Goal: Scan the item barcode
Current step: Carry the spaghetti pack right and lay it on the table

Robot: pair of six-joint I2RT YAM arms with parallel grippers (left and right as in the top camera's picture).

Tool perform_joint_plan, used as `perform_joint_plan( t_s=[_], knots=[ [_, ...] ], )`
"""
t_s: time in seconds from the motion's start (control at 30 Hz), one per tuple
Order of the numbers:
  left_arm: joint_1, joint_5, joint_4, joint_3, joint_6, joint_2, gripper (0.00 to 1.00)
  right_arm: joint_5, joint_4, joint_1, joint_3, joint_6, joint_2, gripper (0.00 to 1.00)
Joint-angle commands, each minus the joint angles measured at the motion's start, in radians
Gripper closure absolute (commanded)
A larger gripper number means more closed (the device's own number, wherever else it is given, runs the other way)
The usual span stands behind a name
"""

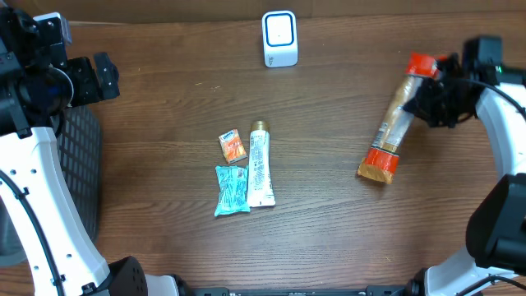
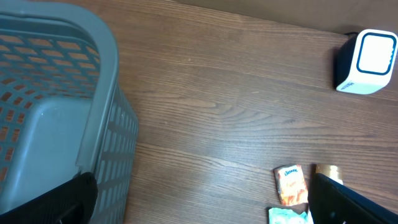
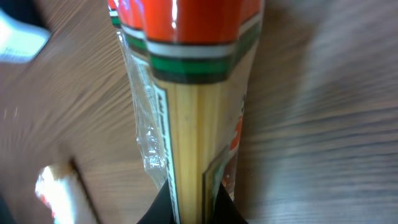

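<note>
We see the right gripper (image 1: 429, 97) at the right side of the wooden table (image 1: 329, 238), and its fingers are closed on a long packet of spaghetti (image 1: 393, 123). It grips the packet in the far half, just under the red end. The packet lies on a slant, with one red end far and the other red end nearer and more to the left. We cannot tell whether the near end touches the table. In the right wrist view the dry pasta shows through the clear wrapper between the two dark fingers. The white and blue barcode scanner (image 1: 279, 38) stands at the far edge in the middle, well apart from the packet. The left gripper (image 1: 97, 76) is at the far left above a grey mesh basket (image 2: 99, 81), with its fingers spread wide and nothing between them. In the middle of the table lie a white tube (image 1: 260, 168), a small orange sachet (image 1: 233, 146) and a teal packet (image 1: 232, 189), close together.
</note>
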Motion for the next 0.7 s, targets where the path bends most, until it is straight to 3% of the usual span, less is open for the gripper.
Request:
perform_joint_plan(
  t_s=[0.0,0.27,0.57,0.67],
  knots=[
    [0.003,0.007,0.003,0.006,0.015,0.003,0.00,-0.088,0.098,-0.039,-0.085,0.142,-0.032,0.96],
    [0.003,0.007,0.003,0.006,0.015,0.003,0.00,-0.144,0.292,-0.145,-0.211,0.213,-0.032,0.96],
    [0.003,0.007,0.003,0.006,0.015,0.003,0.00,-0.091,0.265,-0.217,-0.211,0.198,-0.032,0.96],
    [0.003,0.007,0.003,0.006,0.015,0.003,0.00,-0.082,0.231,-0.209,-0.210,0.119,-0.032,0.92]
  ],
)
